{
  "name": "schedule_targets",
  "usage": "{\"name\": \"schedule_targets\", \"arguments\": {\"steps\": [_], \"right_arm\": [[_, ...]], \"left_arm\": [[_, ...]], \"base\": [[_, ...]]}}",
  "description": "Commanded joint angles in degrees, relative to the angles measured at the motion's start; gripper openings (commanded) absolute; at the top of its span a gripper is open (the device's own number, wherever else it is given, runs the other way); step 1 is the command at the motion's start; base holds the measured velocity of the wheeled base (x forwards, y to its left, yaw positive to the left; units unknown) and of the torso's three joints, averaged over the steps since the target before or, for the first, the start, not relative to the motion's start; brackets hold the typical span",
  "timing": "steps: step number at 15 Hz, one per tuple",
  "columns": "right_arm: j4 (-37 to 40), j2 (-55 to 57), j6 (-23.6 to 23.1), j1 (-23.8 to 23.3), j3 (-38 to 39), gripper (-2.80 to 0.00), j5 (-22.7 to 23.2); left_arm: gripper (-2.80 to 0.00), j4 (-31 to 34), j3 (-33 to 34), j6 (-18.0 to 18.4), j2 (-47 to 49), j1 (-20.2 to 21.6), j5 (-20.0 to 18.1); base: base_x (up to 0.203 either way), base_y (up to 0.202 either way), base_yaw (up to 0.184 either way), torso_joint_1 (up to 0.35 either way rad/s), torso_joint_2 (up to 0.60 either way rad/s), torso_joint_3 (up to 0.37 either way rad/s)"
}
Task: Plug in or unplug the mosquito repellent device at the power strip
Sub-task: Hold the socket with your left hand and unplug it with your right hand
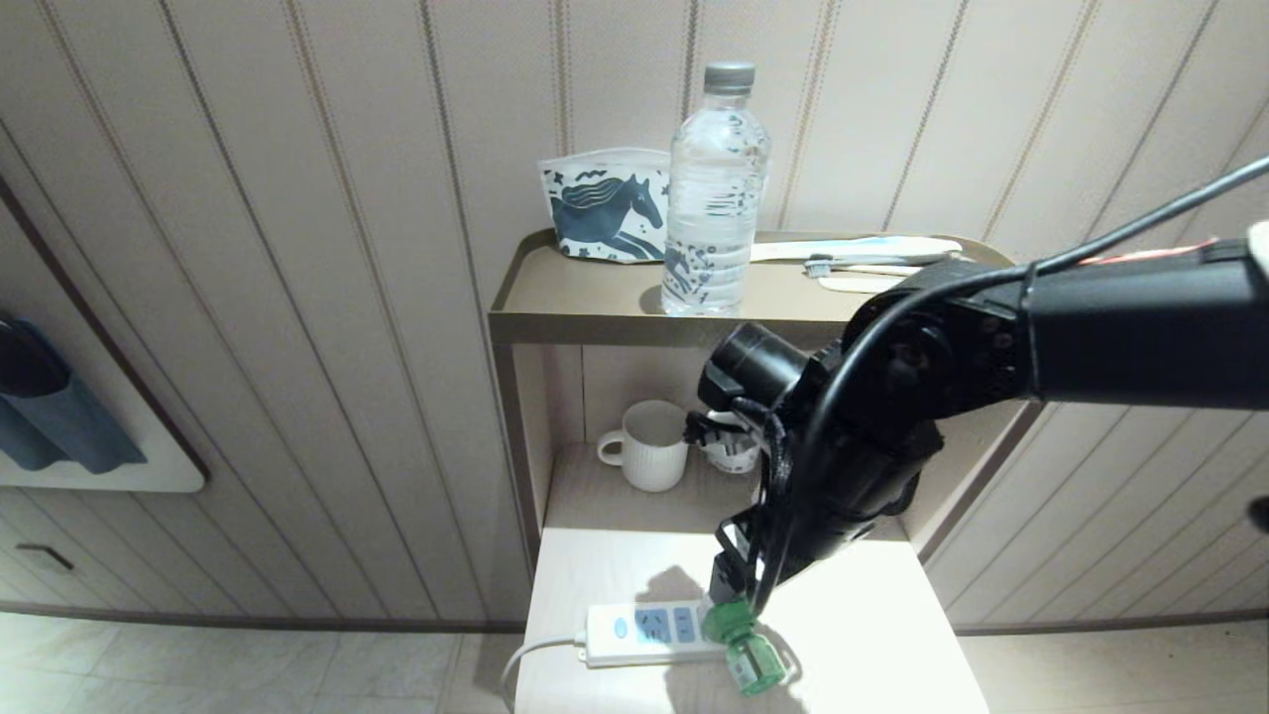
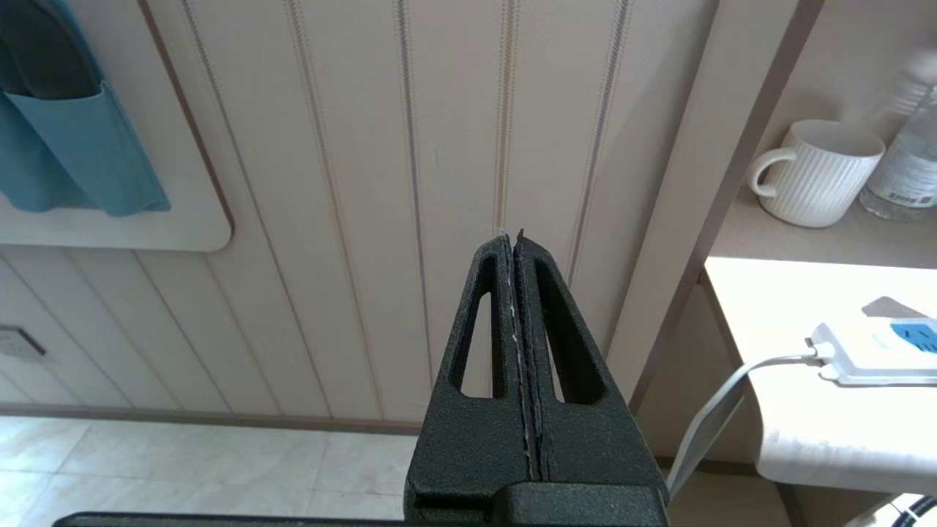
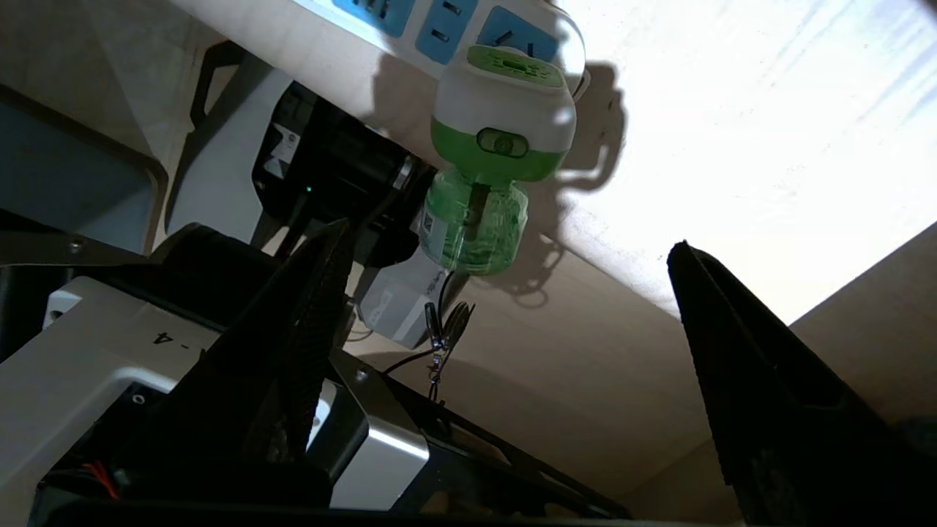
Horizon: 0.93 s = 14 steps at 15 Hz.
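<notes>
The white power strip (image 1: 644, 635) lies near the front edge of the pale table (image 1: 872, 635), its cord hanging off to the left. The green-and-white mosquito repellent device (image 1: 742, 647) sits at the strip's right end, with its green bottle pointing towards the table's front edge; its prongs are hidden. My right gripper (image 1: 736, 585) hangs just above the device. In the right wrist view this gripper (image 3: 510, 234) is open, its fingers spread wide, and the device (image 3: 501, 110) on the strip (image 3: 439, 29) lies beyond the tips, untouched. My left gripper (image 2: 512, 234) is shut and empty, parked left of the table, with the strip (image 2: 878, 351) far to its side.
A white ribbed mug (image 1: 649, 446) and a clear labelled bottle stand in the shelf niche behind the table. On the shelf top are a clear water bottle (image 1: 714, 198), a horse-print pouch (image 1: 605, 218) and toothbrush items (image 1: 863, 260). A blue cloth (image 1: 59, 416) hangs on the left wall.
</notes>
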Motion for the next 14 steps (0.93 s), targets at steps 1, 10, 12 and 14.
{"name": "schedule_targets", "arguments": {"steps": [1,10,12,14], "right_arm": [[0.3,4.0,0.1,0.2,0.1,0.00,-0.6],[-4.2,10.5,0.0,0.1,-0.3,0.00,-1.6],[-5.0,11.7,-0.1,0.1,0.1,0.00,-1.6],[-5.2,12.6,-0.4,0.0,0.1,0.00,-1.4]], "left_arm": [[-2.80,0.0,0.0,0.0,0.0,0.0,0.0],[-2.80,0.0,0.0,0.0,0.0,0.0,0.0],[-2.80,0.0,0.0,0.0,0.0,0.0,0.0],[-2.80,0.0,0.0,0.0,0.0,0.0,0.0]], "base": [[0.000,0.000,0.000,0.000,0.00,0.000],[0.000,0.000,0.000,0.000,0.00,0.000],[0.000,0.000,0.000,0.000,0.00,0.000],[0.000,0.000,0.000,0.000,0.00,0.000]]}}
